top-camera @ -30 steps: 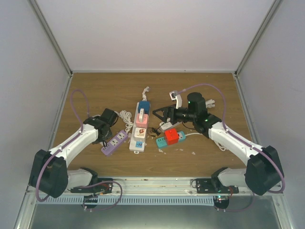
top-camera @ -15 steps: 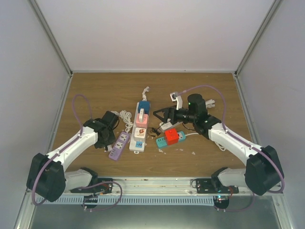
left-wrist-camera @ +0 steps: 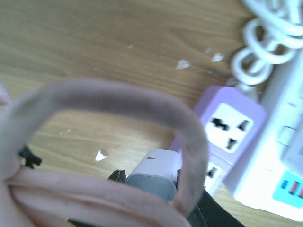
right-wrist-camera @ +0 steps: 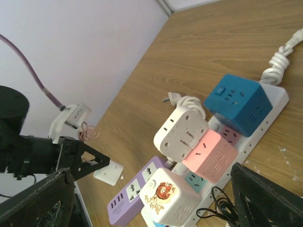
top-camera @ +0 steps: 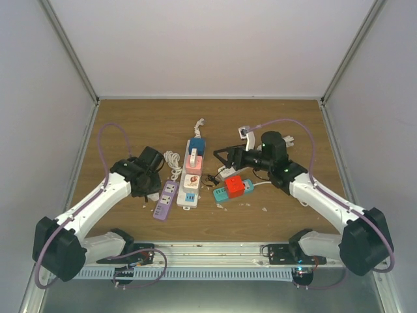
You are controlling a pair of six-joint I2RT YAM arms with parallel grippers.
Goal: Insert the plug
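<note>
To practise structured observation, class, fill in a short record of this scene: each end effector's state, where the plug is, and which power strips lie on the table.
Left end effector: closed on the white plug
Plug position: beside the purple power strip, not yet inserted
Right end effector: open, holding nothing, near the teal power strip
White power strip: carries a blue cube adapter and a pink cube adapter, among others
Teal power strip: carries a red cube adapter
Surface: wooden table
</note>
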